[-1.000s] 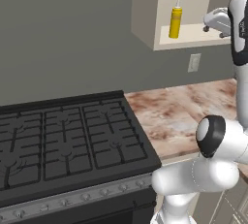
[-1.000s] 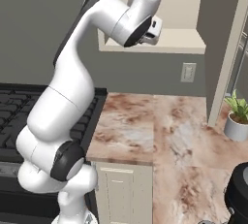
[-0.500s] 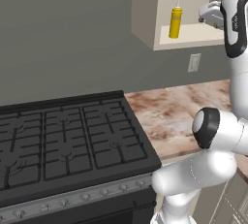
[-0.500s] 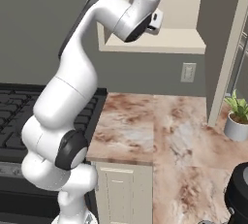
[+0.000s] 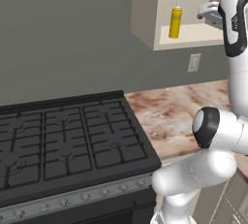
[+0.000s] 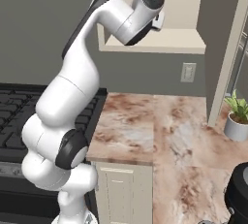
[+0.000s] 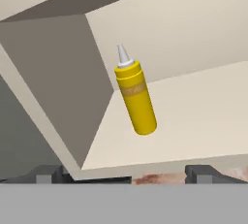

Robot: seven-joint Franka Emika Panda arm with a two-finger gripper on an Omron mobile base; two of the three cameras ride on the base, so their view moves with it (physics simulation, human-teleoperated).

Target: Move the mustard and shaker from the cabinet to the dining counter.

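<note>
The mustard [image 5: 175, 22] [image 7: 136, 97], a slim yellow bottle with a white nozzle, stands upright on the pale shelf of the open beige cabinet [image 5: 145, 9] [image 7: 193, 106], near its left wall. My gripper [image 5: 202, 10] [image 7: 126, 174] is raised to shelf height, just right of the bottle and short of the shelf's front edge. In the hand view its dark fingertips [image 7: 48, 173] stand wide apart, open, with nothing between them. The shaker and the dining counter are out of view.
A black gas stove [image 5: 63, 140] lies below on the left, adjoining a short marbled counter [image 5: 174, 111] [image 6: 160, 126]. A wall outlet [image 5: 194, 63] sits under the cabinet. A potted plant [image 6: 237, 119] stands at the counter's far right by a tall panel [image 6: 227, 48].
The hand has risen a little and moved left toward the mustard and the cabinet opening. The jaws have stayed open. The bottle has not moved.
</note>
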